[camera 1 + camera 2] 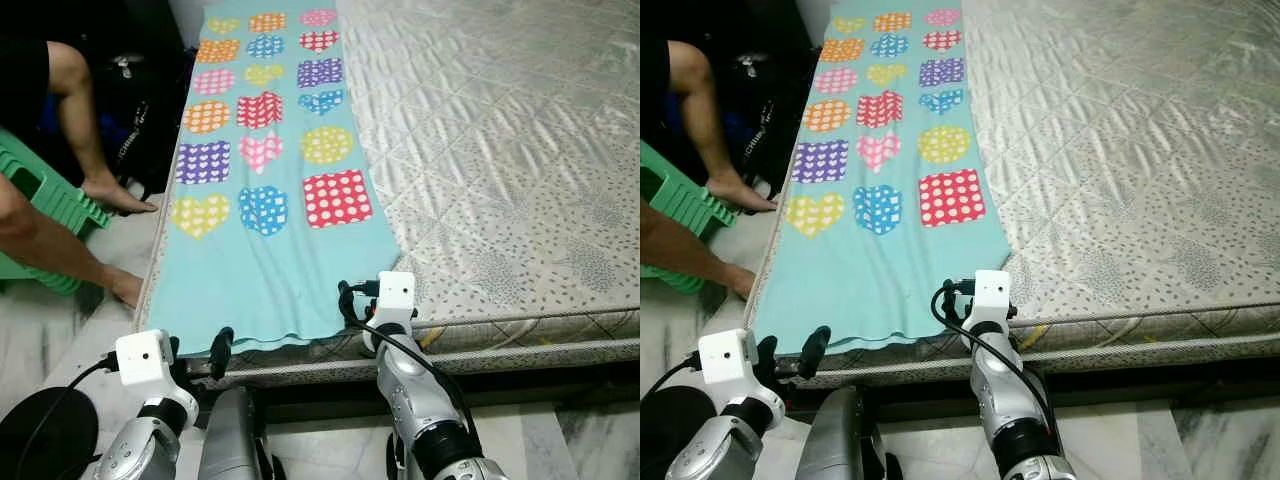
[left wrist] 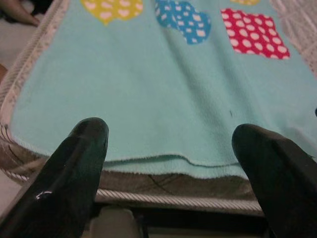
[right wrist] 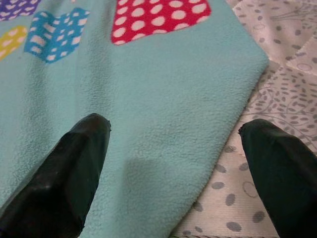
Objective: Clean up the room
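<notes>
A long, soft light-blue fleece blanket (image 1: 262, 200) with bright spotted hearts and squares lies flat along the left side of a pale patterned mattress (image 1: 500, 150). Its near end reaches the mattress edge. The left gripper (image 2: 168, 168) hangs at that near edge, fingers spread wide. The right gripper (image 3: 173, 163) is over the blanket's near right corner, fingers spread wide too, holding nothing.
</notes>
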### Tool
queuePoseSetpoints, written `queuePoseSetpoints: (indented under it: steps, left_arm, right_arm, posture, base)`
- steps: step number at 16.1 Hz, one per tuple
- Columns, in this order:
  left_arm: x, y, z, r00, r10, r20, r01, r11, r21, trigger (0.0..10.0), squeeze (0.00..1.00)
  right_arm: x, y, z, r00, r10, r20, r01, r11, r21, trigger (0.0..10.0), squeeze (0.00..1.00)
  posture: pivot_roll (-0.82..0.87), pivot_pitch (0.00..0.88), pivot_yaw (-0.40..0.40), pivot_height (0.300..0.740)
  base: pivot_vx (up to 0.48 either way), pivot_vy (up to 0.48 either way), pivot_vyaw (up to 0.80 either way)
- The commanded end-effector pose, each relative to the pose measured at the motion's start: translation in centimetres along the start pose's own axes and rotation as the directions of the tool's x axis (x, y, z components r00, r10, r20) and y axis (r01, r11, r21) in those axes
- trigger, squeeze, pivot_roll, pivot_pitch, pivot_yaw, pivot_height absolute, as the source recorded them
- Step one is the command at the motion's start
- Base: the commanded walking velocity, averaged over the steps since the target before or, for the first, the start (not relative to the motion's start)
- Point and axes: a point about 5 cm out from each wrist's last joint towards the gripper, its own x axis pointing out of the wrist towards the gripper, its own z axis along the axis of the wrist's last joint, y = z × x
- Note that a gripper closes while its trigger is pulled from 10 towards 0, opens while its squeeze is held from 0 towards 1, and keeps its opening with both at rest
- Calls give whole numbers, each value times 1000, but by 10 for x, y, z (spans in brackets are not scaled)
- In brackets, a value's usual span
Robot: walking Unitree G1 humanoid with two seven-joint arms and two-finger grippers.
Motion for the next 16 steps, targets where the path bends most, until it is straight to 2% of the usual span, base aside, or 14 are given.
queuePoseSetpoints:
  steps: [1,5,9,14,16]
  left_arm:
    - [-3,1,0,1000,-4,-22,4,1000,11,10000,0]
    - [0,-5,-1,997,-52,-49,53,999,11,10000,0]
    - [2,-6,0,996,-62,-58,63,998,11,10000,0]
    - [6,-10,-1,991,-104,-86,107,994,32,10000,0]
    - [6,-10,-1,991,-108,-84,110,994,28,10000,0]
  right_arm:
    - [2,12,2,1000,21,7,-21,1000,14,10000,0]
    - [2,10,0,1000,20,4,-20,1000,-5,10000,0]
    - [3,10,0,1000,19,10,-19,1000,1,10000,0]
    - [4,10,0,1000,20,7,-20,1000,-3,10000,0]
    - [4,10,0,1000,19,17,-19,1000,-1,10000,0]
  posture:
    - [30,140,99,575]
    - [21,139,102,570]
    - [24,141,103,520]
    - [19,143,105,520]
    - [19,144,106,500]
  base:
    - [0,0,0]
    - [0,0,0]
    - [0,0,0]
    - [0,0,0]
    - [0,0,0]
